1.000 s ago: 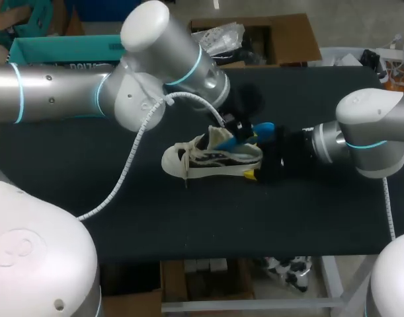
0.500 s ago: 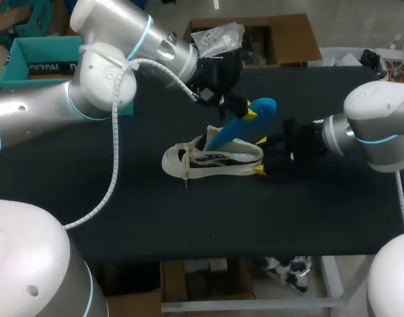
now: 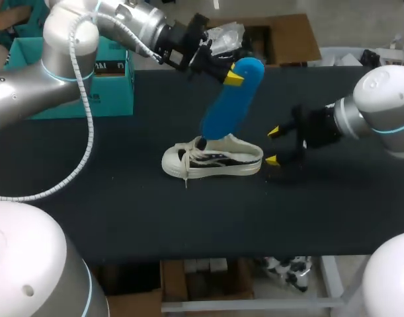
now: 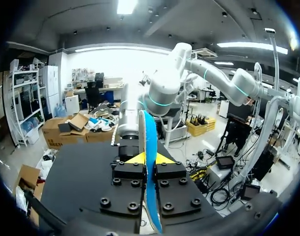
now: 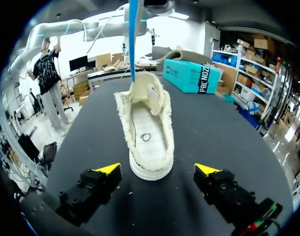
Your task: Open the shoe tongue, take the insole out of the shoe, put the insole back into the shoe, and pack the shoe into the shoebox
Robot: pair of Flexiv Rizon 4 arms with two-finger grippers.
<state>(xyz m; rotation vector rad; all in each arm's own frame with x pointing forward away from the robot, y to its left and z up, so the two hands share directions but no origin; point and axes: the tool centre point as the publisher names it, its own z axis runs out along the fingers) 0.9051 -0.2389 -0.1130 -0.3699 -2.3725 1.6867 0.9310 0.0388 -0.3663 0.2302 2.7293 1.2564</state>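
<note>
The teal shoebox (image 3: 109, 82) sits on the counter (image 3: 122, 198) well behind the left gripper (image 3: 233, 74). That gripper pinches the upper end of the blue insole (image 3: 227, 109) edge-on between its fingers. The insole hangs down and ahead of the gripper, its lower tip at the mouth of the shoe (image 3: 211, 160). Whether the tip has cleared the tongue I cannot tell. The lift looks nearly done. It is best finished by drawing along the insole's own line rather than sideways, so the tip does not snag and tip the shoe over. The right gripper (image 3: 272, 146) waits spread wide, the shoe's heel just ahead of its fingers and untouched. Closing lightly on the heel would steady the shoe.
</note>
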